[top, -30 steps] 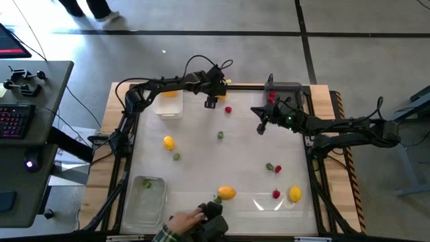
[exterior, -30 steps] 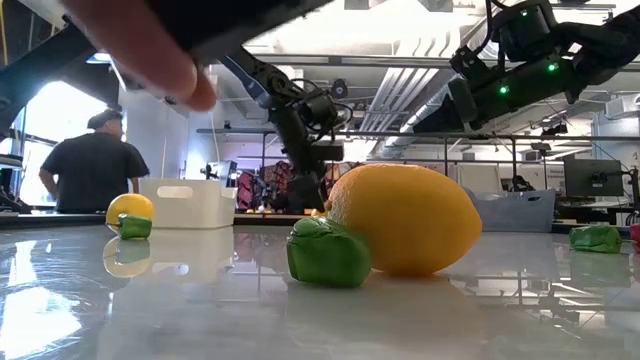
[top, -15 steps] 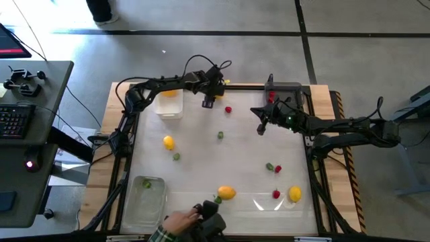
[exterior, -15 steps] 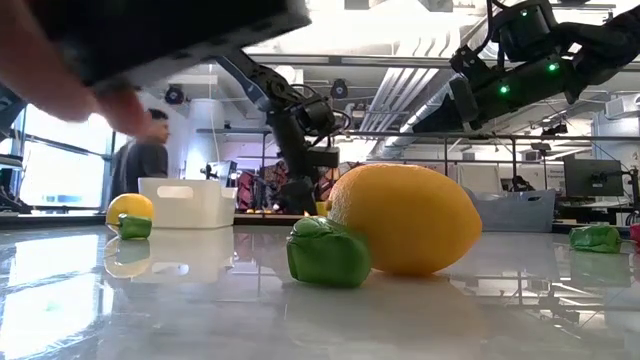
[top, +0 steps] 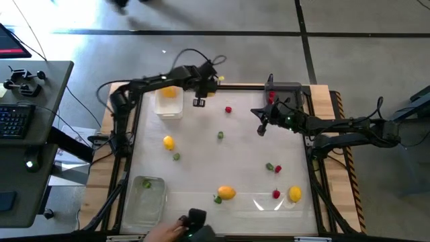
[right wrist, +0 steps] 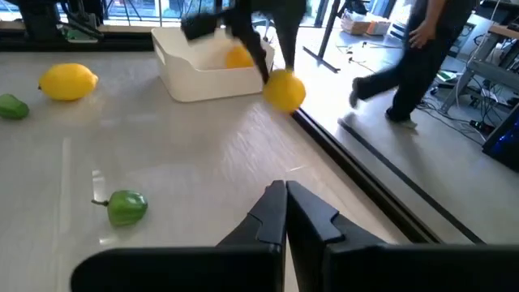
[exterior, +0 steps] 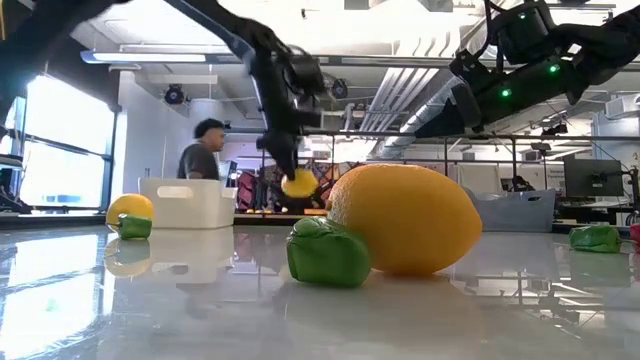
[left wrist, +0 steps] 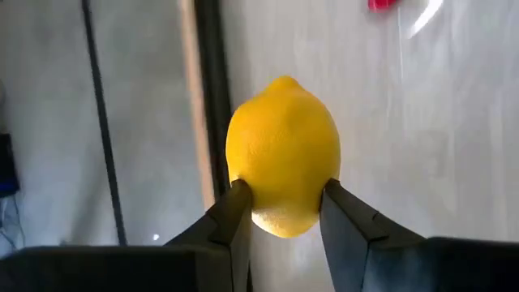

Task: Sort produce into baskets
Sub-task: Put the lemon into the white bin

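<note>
The left gripper [left wrist: 282,209] has its fingers [left wrist: 233,212] closed on a yellow lemon [left wrist: 283,154], pinching it low on its sides with most of the fruit standing out past the tips. In the low view the lemon hangs clear of the counter [top: 222,161]. The white tray [top: 168,105] lies just beside the fingers and already holds an orange piece [top: 168,93]. To do this step well, the grip should probably stay firm while the lemon travels over the tray's near wall, and the release is best made low over a bare part of the tray, since a round fruit dropped from height could bounce out. The right gripper [right wrist: 285,212] hovers well apart above the counter, fingers pressed together and empty.
</note>
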You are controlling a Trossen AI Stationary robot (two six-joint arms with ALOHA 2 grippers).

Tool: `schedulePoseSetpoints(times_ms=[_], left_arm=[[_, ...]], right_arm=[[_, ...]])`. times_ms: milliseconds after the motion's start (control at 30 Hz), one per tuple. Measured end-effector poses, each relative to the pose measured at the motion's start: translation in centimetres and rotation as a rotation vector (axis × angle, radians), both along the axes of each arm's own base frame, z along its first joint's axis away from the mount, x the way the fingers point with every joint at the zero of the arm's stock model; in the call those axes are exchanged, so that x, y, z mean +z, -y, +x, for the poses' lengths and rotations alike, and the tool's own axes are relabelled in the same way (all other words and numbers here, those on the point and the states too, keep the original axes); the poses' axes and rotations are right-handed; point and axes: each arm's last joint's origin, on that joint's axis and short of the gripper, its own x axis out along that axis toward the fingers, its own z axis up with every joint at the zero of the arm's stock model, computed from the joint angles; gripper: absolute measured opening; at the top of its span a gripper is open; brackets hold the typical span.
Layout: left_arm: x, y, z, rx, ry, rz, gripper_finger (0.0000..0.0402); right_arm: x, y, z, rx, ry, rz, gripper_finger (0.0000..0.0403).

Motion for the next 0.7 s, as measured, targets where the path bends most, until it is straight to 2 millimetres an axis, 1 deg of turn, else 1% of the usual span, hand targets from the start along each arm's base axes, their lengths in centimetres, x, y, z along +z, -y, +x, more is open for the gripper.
schedulePoseSetpoints(times_ms=[100,167,300,367,500,567,633,700], left_arm=[[2.8,1.1,-1.8,0.034,0.078,-0.006,0.0096],[4.3,2.1,-3.3,0.041,0.105,0.009,0.0095],[6.8,4.1,-6.4,0.123,0.176,0.029,0.0095],[7.5,5.2,-8.4,0.175,0.189,0.038,0.0094],[7.0,7.2,-12.0,0.251,0.168,0.067,0.0094],[6.4,7.6,-13.6,0.288,0.151,0.088,0.0094],[5.3,7.9,-15.0,0.299,0.104,0.090,0.0094],[4.1,7.9,-15.9,0.279,0.048,0.088,0.0094]], right_arm=[[0.0,0.0,0.0,0.000,-0.002,0.001,0.0001],[-0.1,0.0,0.0,0.000,-0.011,0.004,0.0001],[-0.5,-0.1,-0.2,-0.002,-0.047,0.023,0.0001],[-0.7,-0.1,-0.2,-0.002,-0.066,0.030,0.0001],[-0.7,-0.1,-0.2,-0.004,-0.069,0.028,0.0001],[-0.7,-0.1,-0.2,-0.005,-0.068,0.027,0.0001],[-0.7,-0.1,-0.2,-0.005,-0.067,0.027,0.0001],[-0.6,-0.1,-0.2,-0.005,-0.058,0.024,0.0001]])
